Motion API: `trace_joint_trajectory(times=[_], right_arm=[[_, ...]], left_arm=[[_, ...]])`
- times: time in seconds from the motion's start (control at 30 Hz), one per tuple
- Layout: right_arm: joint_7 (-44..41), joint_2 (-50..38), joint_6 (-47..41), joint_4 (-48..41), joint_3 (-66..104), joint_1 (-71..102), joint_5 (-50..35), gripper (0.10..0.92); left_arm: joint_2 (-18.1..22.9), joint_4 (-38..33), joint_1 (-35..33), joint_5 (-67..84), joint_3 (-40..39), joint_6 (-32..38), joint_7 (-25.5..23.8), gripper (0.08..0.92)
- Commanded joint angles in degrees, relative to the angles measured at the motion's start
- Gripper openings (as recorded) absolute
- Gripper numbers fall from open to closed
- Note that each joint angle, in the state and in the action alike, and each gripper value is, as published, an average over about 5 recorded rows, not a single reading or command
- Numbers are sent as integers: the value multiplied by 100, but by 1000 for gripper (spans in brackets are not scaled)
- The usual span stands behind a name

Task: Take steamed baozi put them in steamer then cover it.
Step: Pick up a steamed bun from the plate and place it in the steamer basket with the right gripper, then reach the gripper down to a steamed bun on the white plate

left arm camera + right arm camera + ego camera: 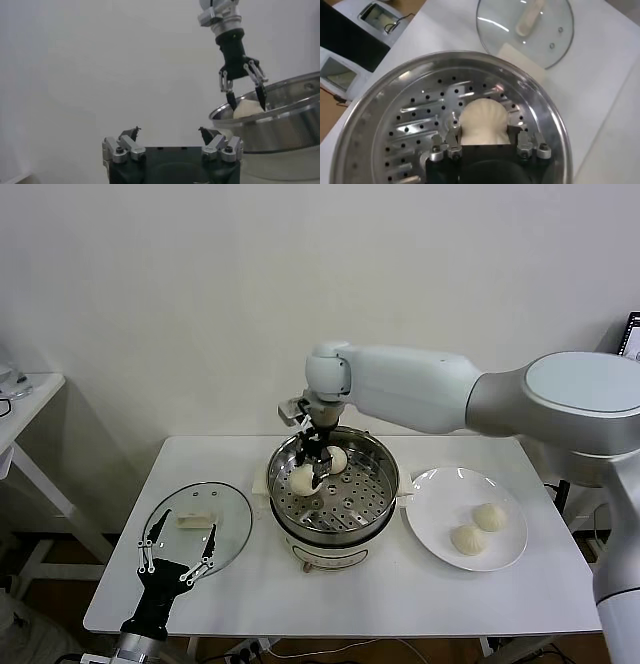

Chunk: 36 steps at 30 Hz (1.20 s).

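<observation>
The steamer [385,474] stands at the table's middle, a shiny pot with a perforated tray [415,130]. My right gripper [312,469] reaches down into it, its fingers closed against the sides of one steamed baozi [302,480] held just above the tray. The right wrist view shows that bun [482,117] filling the gap of the right gripper [485,131]. A second baozi [337,459] lies just behind it in the pot. Two more baozi [489,517] [467,538] sit on the white plate [440,484]. My left gripper [178,559] hangs open and empty over the near edge of the glass lid [225,519].
The lid lies flat at the table's left, its white handle [195,519] up; it also shows in the right wrist view, lid [540,45]. The plate is to the right of the pot. A second white table [25,399] stands at far left.
</observation>
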<state>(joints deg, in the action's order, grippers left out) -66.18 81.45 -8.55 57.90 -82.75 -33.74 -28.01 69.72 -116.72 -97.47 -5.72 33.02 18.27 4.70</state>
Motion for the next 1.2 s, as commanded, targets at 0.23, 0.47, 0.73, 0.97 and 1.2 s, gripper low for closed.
trace_joint_trajectory(times=[0.23,0.47,0.73,0.97,1.2], right_arm=[[125,127,-3,-83,44,259,106,784],[33,-475,6,438,289,-11,170,822],[-427,-2292,289,1634,621,-746,487,823],[-867,-3934,773,1793,871,-627,1230,823],[-999,-4701,1167,1218,1284,426,1942,823]], left_arm=[[13,29,14,7,32,7,3,823],[25,-7,-9,2,51,0,-2,823],[21,-8,-2,-27,26,-6,-7,823],[24,-70,-26,-79,-15,-39,-12,823],[21,-81,-59,-102,-6,-46,-12,823]])
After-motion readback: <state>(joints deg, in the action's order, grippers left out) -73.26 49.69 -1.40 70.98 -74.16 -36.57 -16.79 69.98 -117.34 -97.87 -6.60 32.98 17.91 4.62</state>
